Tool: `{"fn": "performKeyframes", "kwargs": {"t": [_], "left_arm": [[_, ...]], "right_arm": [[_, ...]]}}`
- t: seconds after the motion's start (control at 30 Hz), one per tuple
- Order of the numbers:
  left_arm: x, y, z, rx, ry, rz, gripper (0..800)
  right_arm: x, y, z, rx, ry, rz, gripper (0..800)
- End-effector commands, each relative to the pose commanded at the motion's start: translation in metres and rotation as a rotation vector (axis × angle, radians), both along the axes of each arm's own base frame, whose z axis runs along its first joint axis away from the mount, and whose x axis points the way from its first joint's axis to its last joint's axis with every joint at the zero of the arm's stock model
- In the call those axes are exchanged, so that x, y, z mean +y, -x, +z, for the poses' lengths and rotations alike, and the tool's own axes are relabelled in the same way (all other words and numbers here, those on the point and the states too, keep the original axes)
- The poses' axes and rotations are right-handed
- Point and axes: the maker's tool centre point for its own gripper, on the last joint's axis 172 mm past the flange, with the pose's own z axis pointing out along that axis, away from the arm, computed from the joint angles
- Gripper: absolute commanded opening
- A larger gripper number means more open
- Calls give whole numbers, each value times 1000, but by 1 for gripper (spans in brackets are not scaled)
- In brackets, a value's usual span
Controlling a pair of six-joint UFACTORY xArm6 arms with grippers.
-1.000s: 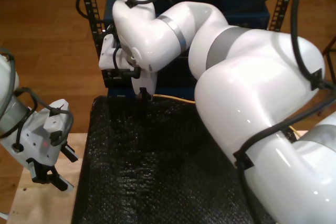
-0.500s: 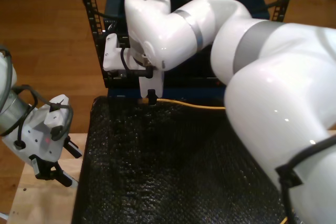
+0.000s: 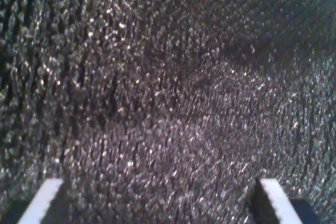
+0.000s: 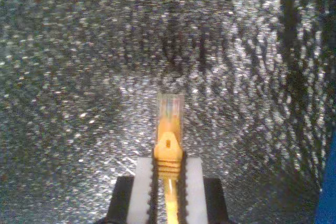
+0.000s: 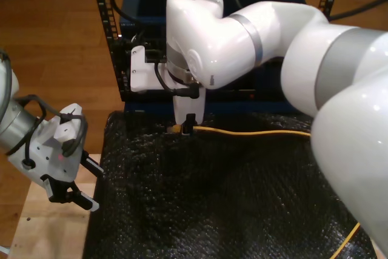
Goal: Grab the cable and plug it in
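The yellow-orange cable [image 5: 254, 132] runs across the far part of the black bubbled mat [image 5: 200, 204] toward the exterior view's right, then reappears at the lower right. My second gripper [image 5: 187, 127] points down at the mat's far edge and is shut on the cable just behind its plug. In the second wrist view the clear plug [image 4: 170, 109] sticks out past the shut gripper [image 4: 168, 174], above the mat. My first gripper [image 5: 90, 183] hangs open at the mat's edge on the exterior view's left. Its white fingertips [image 3: 47, 200] stand wide apart over bare mat.
A black equipment rack [image 5: 112, 34] with a blue housing [image 5: 145, 1] stands right behind the mat's far edge. A light wooden tabletop [image 5: 42, 228] shows at the exterior view's lower left. The second arm's large white links cover the exterior view's right.
The second arm has shifted toward the exterior view's right, carrying the plug end, so more cable lies exposed on the mat. The first gripper has drifted slightly lower and closer to the mat.
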Motion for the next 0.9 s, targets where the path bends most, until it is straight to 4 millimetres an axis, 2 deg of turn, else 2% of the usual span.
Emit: {"fn": "performKeyframes", "kwargs": {"t": [0.1,0.37,0.67,0.9], "left_arm": [[-9,-5,10,-12,37,0,800],[-52,-15,28,-38,128,-22,800],[-97,-19,42,-59,193,-79,800],[-121,-26,58,-94,209,-128,800]], "right_arm": [[-2,7,8,2,-17,8,7],[-13,31,23,49,-55,11,7],[-38,42,39,62,-130,-29,7],[-53,48,47,99,-190,-49,7]]}}
